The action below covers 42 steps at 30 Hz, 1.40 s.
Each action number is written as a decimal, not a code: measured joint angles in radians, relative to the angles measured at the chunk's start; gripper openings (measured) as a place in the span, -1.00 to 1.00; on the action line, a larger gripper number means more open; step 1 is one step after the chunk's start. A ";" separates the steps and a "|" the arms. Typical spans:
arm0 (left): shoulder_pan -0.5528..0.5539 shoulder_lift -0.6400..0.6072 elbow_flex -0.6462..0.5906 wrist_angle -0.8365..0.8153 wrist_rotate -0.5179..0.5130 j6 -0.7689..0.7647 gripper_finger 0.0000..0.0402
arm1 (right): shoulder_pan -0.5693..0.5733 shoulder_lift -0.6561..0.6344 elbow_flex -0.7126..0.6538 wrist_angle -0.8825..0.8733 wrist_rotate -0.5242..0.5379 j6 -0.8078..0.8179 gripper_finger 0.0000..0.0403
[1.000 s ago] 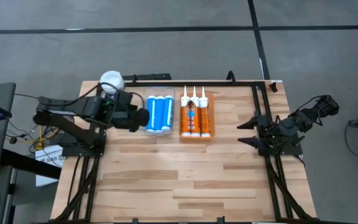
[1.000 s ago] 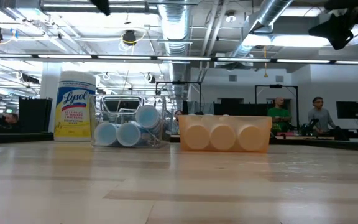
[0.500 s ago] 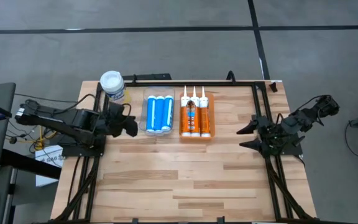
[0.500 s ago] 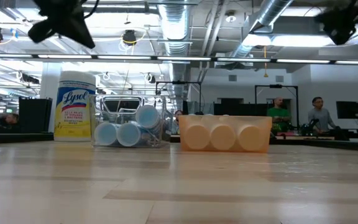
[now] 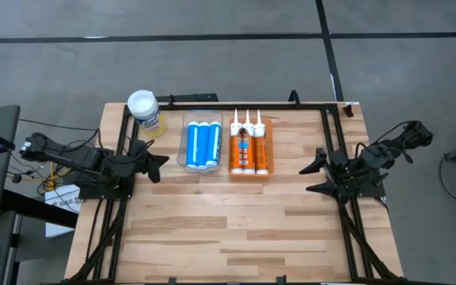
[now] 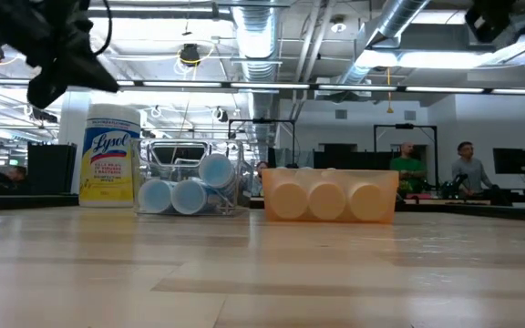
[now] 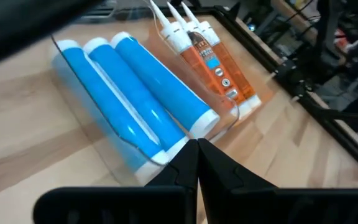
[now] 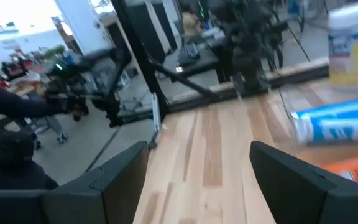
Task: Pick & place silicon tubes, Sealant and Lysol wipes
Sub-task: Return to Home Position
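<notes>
The Lysol wipes (image 5: 142, 108) stand upright on their base at the table's far left corner, with a white lid and a yellow label (image 6: 109, 155). Three blue tubes (image 5: 202, 144) lie side by side in a clear tray. Three orange sealant tubes (image 5: 250, 147) lie in an orange tray to their right, nozzles toward the far edge. My left gripper (image 5: 155, 164) is shut and empty, above the table's left edge, left of the blue tubes (image 7: 135, 118). My right gripper (image 5: 317, 174) is open and empty at the table's right edge.
A black frame rail (image 5: 212, 105) runs along the table's far edge and down both sides. Bare wood (image 5: 228, 229) fills the near half of the table. People and equipment stand in the room behind (image 6: 408, 169).
My left gripper has drawn back from beside the blue tubes toward the table's left edge and come down. The canister and both trays have stayed where they were.
</notes>
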State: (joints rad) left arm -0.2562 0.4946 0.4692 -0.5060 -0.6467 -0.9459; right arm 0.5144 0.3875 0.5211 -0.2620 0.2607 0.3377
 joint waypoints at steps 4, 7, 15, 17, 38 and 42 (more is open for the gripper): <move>0.000 -0.106 -0.070 -0.001 0.014 0.018 -1.00 | 0.000 0.039 -0.061 0.168 0.000 -0.031 0.37; 0.000 -0.180 -0.102 0.001 0.018 0.051 -1.00 | 0.000 0.064 -0.089 0.214 0.000 -0.019 0.37; 0.000 -0.360 -0.144 0.002 0.051 0.162 -1.00 | -0.027 0.031 -0.120 0.240 -0.018 -0.058 0.37; 0.000 -0.402 -0.159 0.002 0.072 0.170 -1.00 | -0.057 0.003 -0.121 0.216 -0.059 -0.075 0.37; 0.000 -0.495 -0.201 -0.044 0.086 0.175 -1.00 | -0.175 -0.349 -0.287 0.082 -0.202 0.002 0.37; 0.000 -0.495 -0.201 -0.044 0.067 0.175 -1.00 | -0.197 -0.352 -0.386 0.211 -0.208 0.006 0.37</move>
State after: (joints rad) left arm -0.2558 -0.0006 0.2684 -0.5503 -0.5797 -0.7712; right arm 0.3171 0.0358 0.1350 -0.0513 0.0526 0.3439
